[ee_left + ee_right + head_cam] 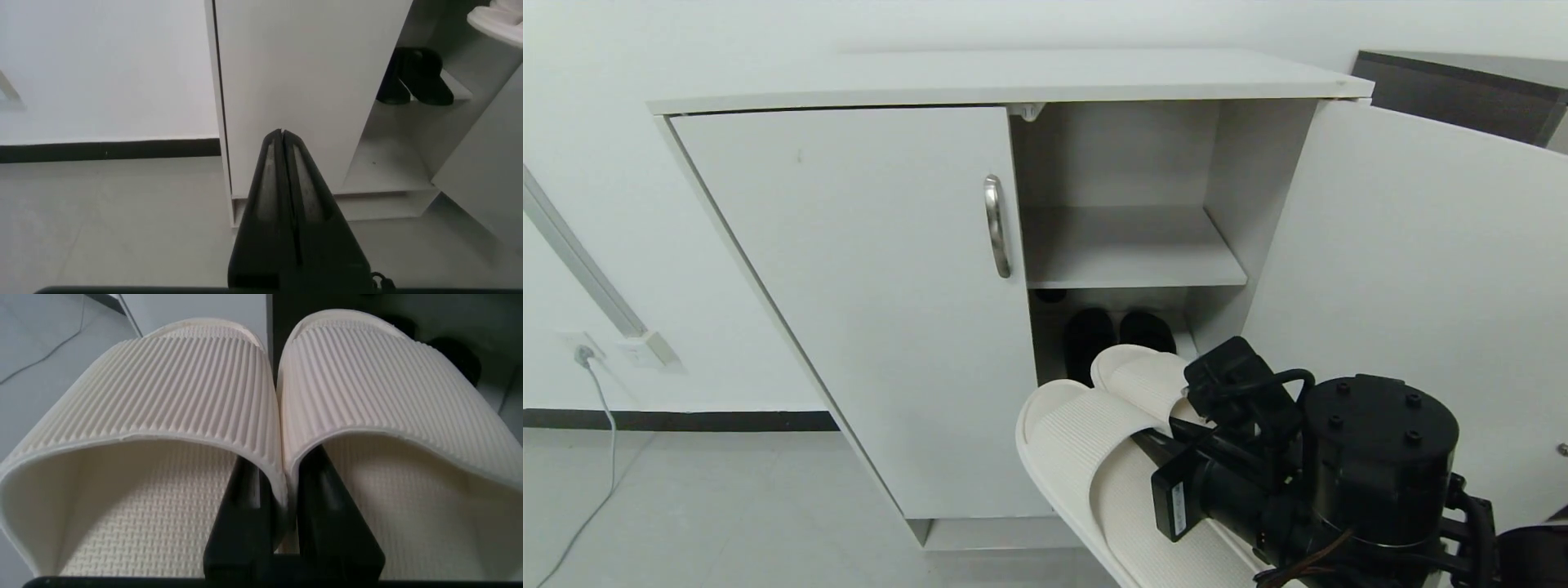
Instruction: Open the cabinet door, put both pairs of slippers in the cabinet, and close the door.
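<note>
Head view: my right gripper point(282, 514) pinches white slippers point(1094, 441) near the open cabinet point(1013, 77); they could snag its shelf point(1127, 245).

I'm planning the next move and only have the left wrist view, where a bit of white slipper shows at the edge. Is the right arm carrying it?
Observer: Yes. The right gripper is shut on the white slippers, pinching their two inner walls together, so the pair sits side by side.
Operator: Which way do they face?
Observer: Their toes point toward the open right half of the cabinet, nearer to the robot than the black slippers on the shelf inside.
Operator: Is the door out of the way?
Observer: The right door is swung wide open, beside the arm.
</note>
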Tool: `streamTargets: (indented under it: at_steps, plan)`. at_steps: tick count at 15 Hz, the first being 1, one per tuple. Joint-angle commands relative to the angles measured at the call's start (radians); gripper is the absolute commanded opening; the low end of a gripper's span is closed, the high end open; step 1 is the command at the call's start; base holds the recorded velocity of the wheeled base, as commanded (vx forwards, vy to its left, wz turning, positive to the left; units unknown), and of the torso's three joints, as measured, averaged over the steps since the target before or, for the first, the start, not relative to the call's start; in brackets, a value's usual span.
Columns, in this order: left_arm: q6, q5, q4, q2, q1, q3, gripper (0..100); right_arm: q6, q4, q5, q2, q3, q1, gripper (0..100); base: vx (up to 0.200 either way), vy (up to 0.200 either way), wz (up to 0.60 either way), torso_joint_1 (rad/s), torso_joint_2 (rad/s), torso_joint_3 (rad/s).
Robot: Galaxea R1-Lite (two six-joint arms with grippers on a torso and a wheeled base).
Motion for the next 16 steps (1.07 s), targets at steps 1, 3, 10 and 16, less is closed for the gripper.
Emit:
streamTargets:
  at_steps: [1, 3, 10, 16]
  plan:
    - [-0.001, 0.0, 0.0, 0.001, 0.0, 0.0, 0, 0.0, -0.001, 0.0, 0.004, 0.0, 0.0, 0, 0.0, 0.0, 0.0, 0.002, 0.18, 0.168]
    - [-0.001, 0.0, -0.001, 0.001, 0.0, 0.0, 0, 0.0, -0.001, 0.0, 0.005, 0.0, 0.0, 0, 0.0, 0.0, 0.0, 0.0, 0.08, 0.071]
    - [-0.002, 0.0, -0.001, 0.001, 0.0, 0.0, 0, -0.012, -0.002, 0.0, 0.008, 0.014, -0.001, 0, 0.0, 0.0, 0.0, 0.0, 0.0, 0.0]
    - [-0.002, 0.0, -0.001, 0.001, 0.0, 0.0, 0, -0.023, 0.005, -0.193, 0.103, -0.107, 0.002, 0, 0.0, 0.0, 0.0, 0.0, 0.0, 0.0]
